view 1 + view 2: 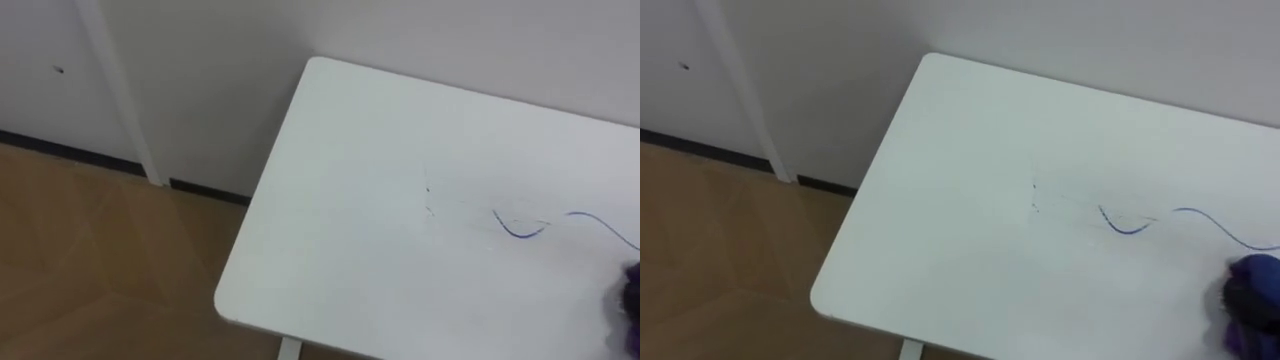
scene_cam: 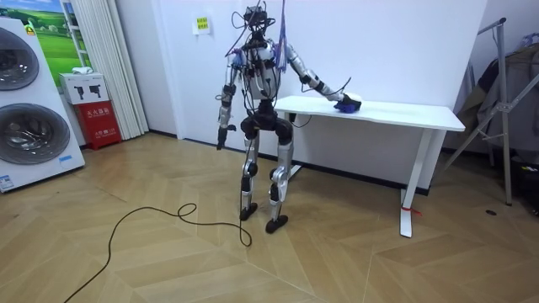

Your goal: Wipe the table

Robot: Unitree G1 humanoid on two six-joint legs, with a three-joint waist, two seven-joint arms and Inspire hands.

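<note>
The white table [image 1: 350, 260] stands against the wall, and I see its left end from above. Thin blue pen lines [image 1: 1127, 225] curl across its top towards the right, with small dark specks [image 1: 428, 190] beside them. A blue-purple cloth [image 1: 1250, 275] lies on the table at the right edge of the eye views, at the end of the pen line. My right hand [image 2: 344, 102] rests on the cloth [image 2: 349, 106], arm stretched over the table. I stand at the table's left end, facing the wall. My left hand [image 2: 220, 139] hangs by my side.
The table's rounded near-left corner [image 1: 225, 305] overhangs wooden floor. A washing machine [image 2: 29, 101] and a red box [image 2: 98, 118] stand at the room view's left. A clothes rack [image 2: 505, 93] stands at its right.
</note>
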